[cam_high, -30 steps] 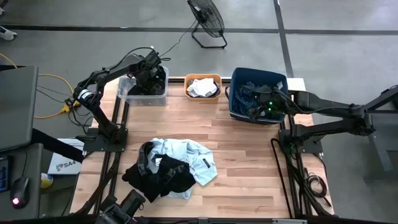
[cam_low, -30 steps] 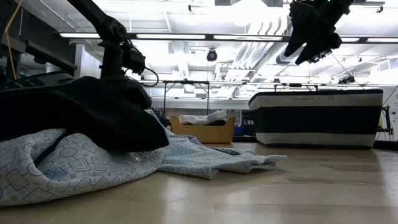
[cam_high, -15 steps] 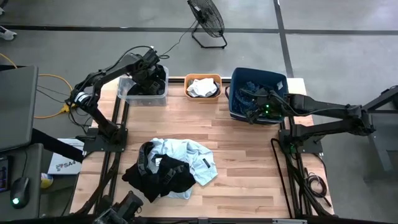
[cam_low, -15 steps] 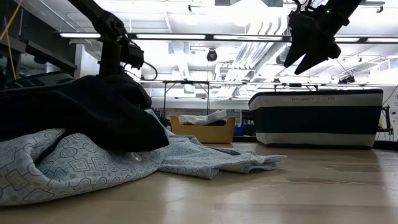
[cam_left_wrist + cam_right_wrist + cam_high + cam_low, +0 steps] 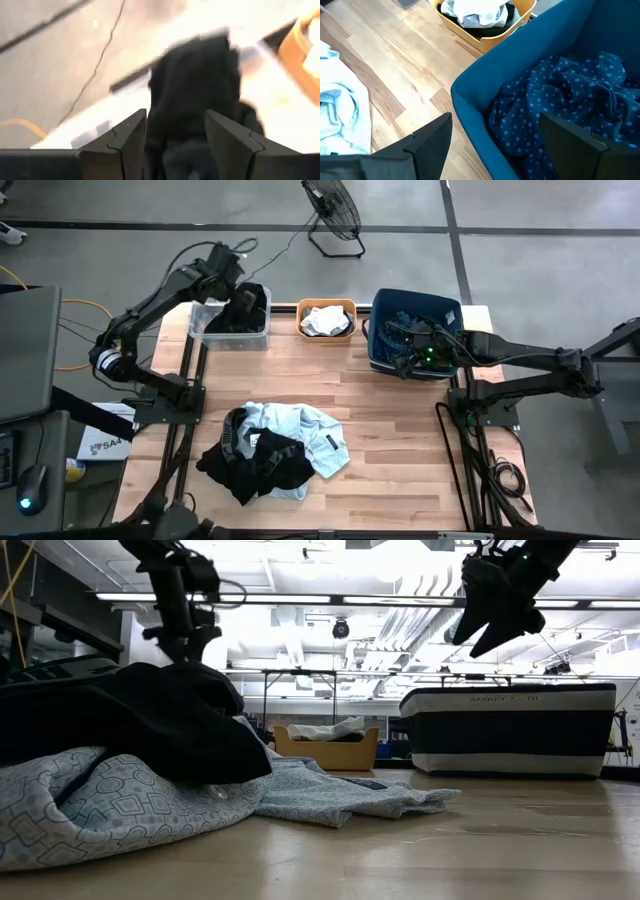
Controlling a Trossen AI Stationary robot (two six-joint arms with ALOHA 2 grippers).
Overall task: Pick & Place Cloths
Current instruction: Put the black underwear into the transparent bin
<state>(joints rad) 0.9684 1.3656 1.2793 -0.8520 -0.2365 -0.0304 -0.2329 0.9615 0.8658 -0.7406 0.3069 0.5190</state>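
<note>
The left arm reaches up over the clear bin [image 5: 228, 320], its tool [image 5: 175, 137] parted above a black garment [image 5: 197, 85] draped inside. The right tool [image 5: 495, 135] hangs wide over the blue bin [image 5: 520, 50], where its wrist view shows the dotted navy fabric [image 5: 570, 100]. A soft crumpled pile [image 5: 275, 450] lies on the wooden tabletop [image 5: 400, 440].

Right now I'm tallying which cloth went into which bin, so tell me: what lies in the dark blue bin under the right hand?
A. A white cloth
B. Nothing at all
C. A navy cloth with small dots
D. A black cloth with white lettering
C: the right wrist view shows the navy dotted cloth bunched inside the dark blue bin, with the right hand open above it; the white cloth sits in the orange bin.
</note>
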